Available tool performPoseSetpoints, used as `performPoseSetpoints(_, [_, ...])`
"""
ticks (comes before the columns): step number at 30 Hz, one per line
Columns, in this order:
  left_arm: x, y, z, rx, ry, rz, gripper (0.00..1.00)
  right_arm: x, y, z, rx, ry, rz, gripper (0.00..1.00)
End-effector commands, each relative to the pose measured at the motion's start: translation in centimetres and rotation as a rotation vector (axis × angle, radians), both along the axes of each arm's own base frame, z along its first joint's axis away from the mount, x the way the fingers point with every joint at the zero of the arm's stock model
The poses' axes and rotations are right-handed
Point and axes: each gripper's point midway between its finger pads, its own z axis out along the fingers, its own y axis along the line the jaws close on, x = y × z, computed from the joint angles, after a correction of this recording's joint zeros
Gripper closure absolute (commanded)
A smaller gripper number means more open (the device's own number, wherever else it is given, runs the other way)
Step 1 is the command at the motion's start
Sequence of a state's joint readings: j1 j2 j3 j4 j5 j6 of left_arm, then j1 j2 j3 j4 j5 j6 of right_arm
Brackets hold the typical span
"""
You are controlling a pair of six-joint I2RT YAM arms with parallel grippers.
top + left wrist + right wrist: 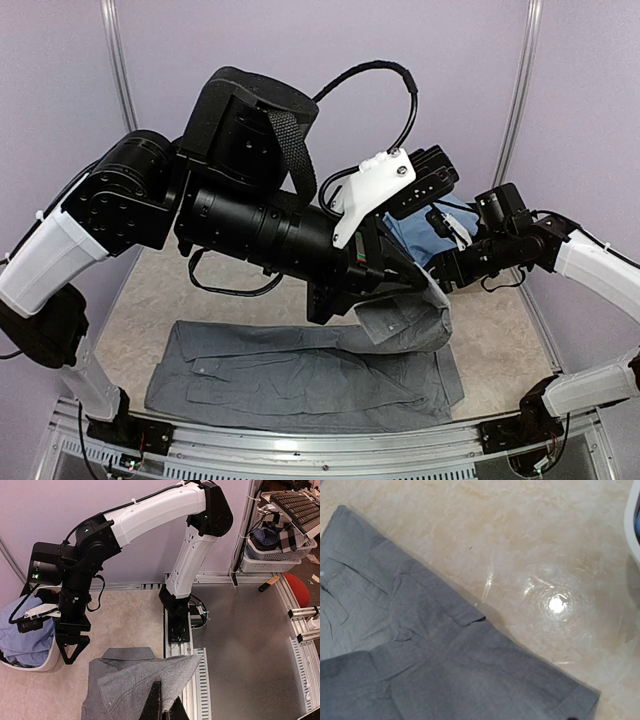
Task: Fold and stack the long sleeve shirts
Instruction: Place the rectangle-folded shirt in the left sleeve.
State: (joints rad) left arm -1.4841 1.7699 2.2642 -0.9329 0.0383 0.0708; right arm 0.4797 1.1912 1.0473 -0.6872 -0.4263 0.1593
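A pale marbled table (pixel 160 290) fills the workspace, with two robot arms mounted at its near edge. A slate grey shirt (pixel 300 380) lies spread across the near half of the table, collar towards the right arm's base. One part of it, on the right side, is lifted off the surface. A white basin (pixel 47 666) sits at the far right of the table and holds a crumpled light blue shirt (pixel 25 630). The left gripper (pixel 162 702) is pinched tight on the raised grey fold. The right gripper (pixel 74 652) hangs beside the basin, jaws apart (nothing is between them).
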Motion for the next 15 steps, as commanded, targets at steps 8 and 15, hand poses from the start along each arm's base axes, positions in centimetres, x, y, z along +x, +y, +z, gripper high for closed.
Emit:
performPoseSetpoints(8, [-3.3, 0.3, -0.9, 0.037, 0.089, -0.141, 1.0, -0.3, 0.3, -2.8, 0.015, 0.067, 0.027, 0.31])
performPoseSetpoints(15, [-2.7, -2.0, -4.5, 0.096, 0.139, -0.154, 0.99, -1.0, 1.2, -5.1, 0.056, 0.134, 0.052, 0.33])
